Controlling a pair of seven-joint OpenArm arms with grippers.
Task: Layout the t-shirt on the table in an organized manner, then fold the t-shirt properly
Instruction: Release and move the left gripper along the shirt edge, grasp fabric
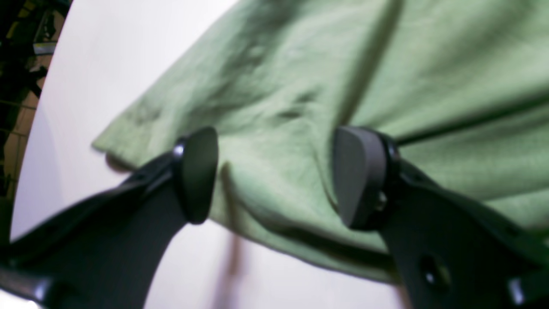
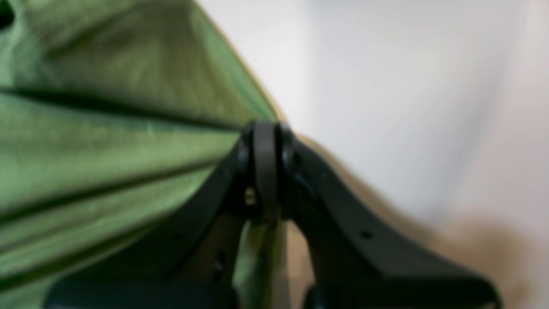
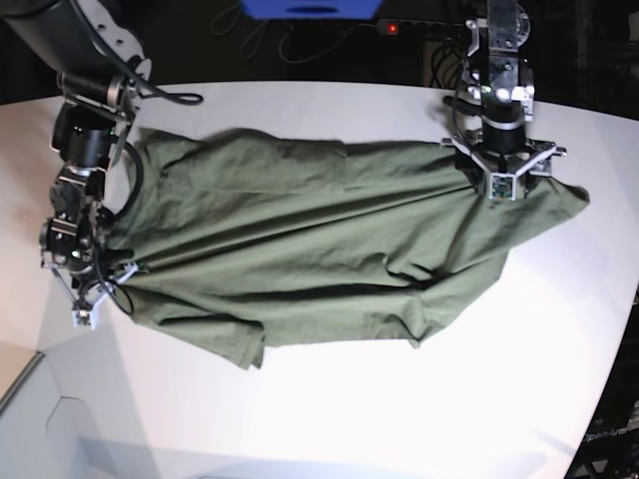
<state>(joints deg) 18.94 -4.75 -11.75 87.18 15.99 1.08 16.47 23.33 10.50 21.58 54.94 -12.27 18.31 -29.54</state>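
The olive-green t-shirt (image 3: 319,249) lies spread and wrinkled across the white table (image 3: 399,419), stretched left to right. My right gripper (image 3: 128,267) is at the shirt's left edge and is shut on the cloth. In the right wrist view its fingers (image 2: 266,167) pinch the shirt (image 2: 107,141), with taut folds running away from them. My left gripper (image 3: 499,178) is over the shirt's upper right part. In the left wrist view it (image 1: 279,176) is open, pads apart, with the shirt (image 1: 343,64) just beneath and between them.
A power strip with a red light (image 3: 394,27) and a blue object (image 3: 310,8) lie behind the table. A cable (image 3: 170,97) rests on the table's far left. The table's curved edge (image 3: 624,329) runs down the right. Bare table (image 1: 85,64) lies beside the shirt.
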